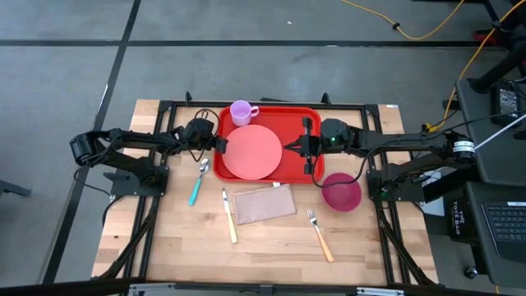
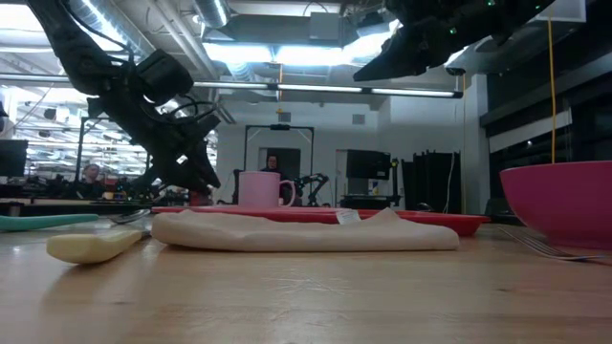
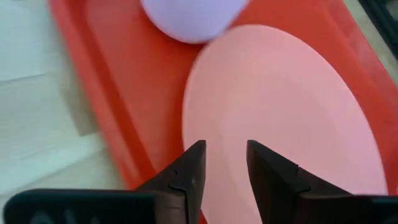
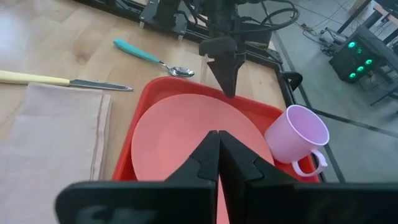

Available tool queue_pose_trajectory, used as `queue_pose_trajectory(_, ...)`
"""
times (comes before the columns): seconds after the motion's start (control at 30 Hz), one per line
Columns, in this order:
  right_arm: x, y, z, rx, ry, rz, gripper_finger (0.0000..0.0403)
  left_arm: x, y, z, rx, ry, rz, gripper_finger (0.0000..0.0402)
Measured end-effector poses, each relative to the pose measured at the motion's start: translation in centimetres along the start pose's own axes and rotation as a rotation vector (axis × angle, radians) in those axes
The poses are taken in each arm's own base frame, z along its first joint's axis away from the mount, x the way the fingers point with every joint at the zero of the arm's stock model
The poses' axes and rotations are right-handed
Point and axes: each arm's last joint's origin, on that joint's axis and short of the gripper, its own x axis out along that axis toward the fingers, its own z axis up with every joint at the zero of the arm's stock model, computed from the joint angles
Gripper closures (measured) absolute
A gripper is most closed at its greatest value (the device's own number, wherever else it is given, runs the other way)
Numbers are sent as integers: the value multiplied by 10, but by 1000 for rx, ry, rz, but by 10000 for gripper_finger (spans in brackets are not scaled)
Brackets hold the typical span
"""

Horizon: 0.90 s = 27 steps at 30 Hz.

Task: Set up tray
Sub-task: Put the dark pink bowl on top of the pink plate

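Pink plate and purple cup on red tray. Left gripper a little open at plate's edge, holding nothing. Right gripper closed tight above plate, empty.

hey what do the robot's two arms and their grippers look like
Both arms are dark, near black, jointed links with black cables looped along them. The left gripper and right gripper each end in two dark, tapered, wedge-shaped fingers. A small green light glows near the right arm's wrist.
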Motion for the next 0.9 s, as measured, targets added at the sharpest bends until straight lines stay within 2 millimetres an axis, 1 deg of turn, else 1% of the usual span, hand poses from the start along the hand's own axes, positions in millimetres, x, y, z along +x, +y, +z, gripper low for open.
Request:
queue_pose_trajectory(0.13,0,0,-1,3,7,3,393,-3,-4,1,56,26,-74,282)
queue_pose_trajectory(0.27,0,0,-1,17,8,3,393,-11,-8,6,119,-19,-102,283)
queue_pose_trajectory(0.4,0,0,-1,22,12,5,393,-22,-13,12,226,-81,-141,293)
queue_pose_trajectory(0.67,0,1,-1,28,15,5,393,-47,-22,23,499,-234,-194,332)
queue_pose_trajectory(0.8,0,1,-1,116,15,4,393,-58,-28,25,624,-304,-211,357)
queue_pose_trajectory(0.9,0,1,-2,134,19,3,393,-65,-33,24,715,-344,-229,379)
